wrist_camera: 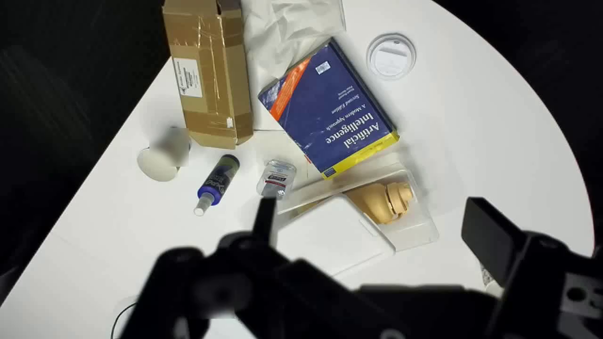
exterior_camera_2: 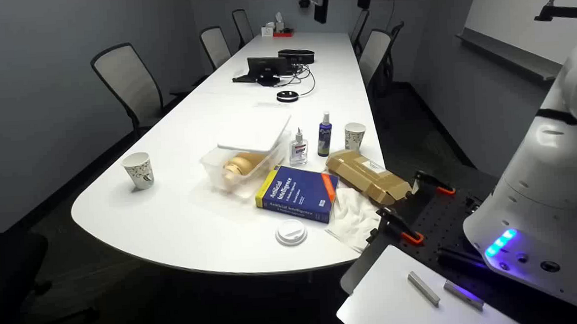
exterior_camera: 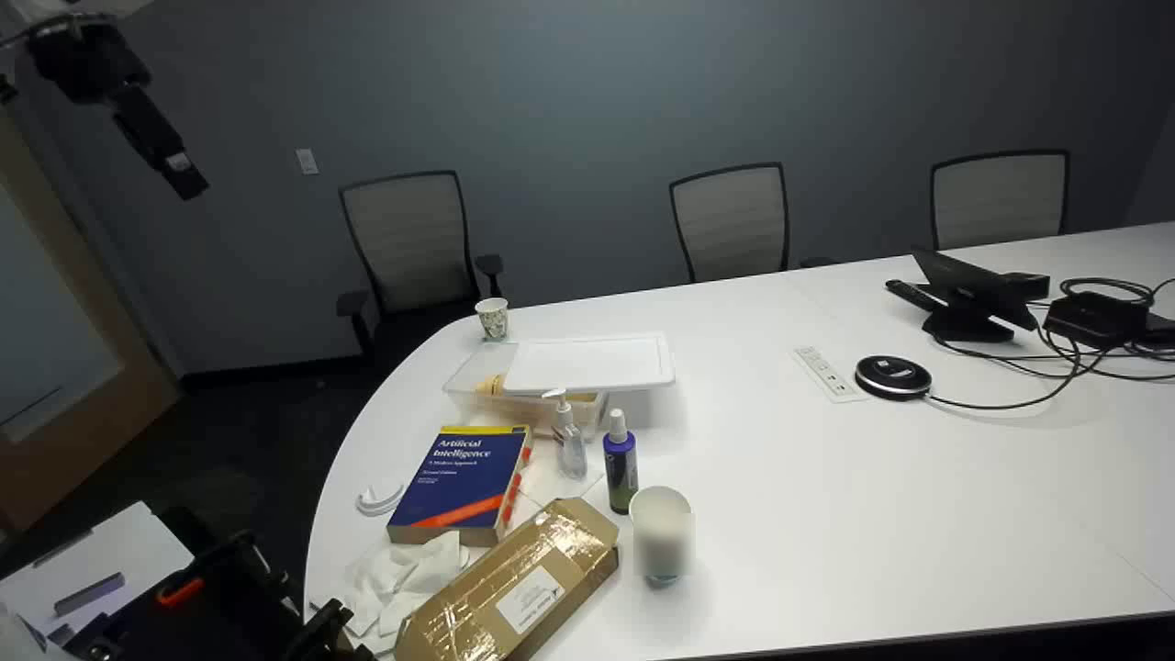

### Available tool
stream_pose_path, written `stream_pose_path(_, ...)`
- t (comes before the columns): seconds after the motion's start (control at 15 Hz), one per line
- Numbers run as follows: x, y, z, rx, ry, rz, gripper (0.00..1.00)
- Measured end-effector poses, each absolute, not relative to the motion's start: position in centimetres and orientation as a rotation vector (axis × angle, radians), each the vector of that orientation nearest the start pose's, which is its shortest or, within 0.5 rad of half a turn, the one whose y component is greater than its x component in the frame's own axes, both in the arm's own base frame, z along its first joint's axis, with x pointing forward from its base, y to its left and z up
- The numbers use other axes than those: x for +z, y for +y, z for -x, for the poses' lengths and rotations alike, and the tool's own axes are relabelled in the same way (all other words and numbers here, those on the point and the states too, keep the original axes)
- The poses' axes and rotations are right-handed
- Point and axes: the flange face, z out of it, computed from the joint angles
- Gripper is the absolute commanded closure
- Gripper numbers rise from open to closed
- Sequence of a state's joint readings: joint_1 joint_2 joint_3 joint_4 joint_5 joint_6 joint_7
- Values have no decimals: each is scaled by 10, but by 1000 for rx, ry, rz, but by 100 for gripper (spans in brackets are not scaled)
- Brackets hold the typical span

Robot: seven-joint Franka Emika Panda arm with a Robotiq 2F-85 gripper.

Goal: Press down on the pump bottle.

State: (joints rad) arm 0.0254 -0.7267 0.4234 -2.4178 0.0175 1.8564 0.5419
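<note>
The pump bottle stands upright on the white table in both exterior views, clear with a white pump head. It sits between the clear plastic container and the dark blue spray bottle. In the wrist view the pump bottle shows from above; its pump head is hidden behind the left finger's tip. My gripper is open and empty, with its fingers wide apart. It hangs high above the table, touching nothing. It also shows in both exterior views.
Around the pump bottle are the dark blue spray bottle, a thick blue book, a cardboard box and a plastic container with a tilted white lid. Patterned paper cups and a cup lid stand farther out.
</note>
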Motion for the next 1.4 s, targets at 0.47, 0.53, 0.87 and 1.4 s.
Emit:
stream_pose_path(0.47,544,180,-315,-366,295,3290,0)
stream_pose_path(0.53,544,180,-315,-366,295,3290,0)
stream_pose_path(0.87,545,176,-319,-360,310,3280,0)
stream_pose_path(1.4,561,101,-398,-232,464,3154,0)
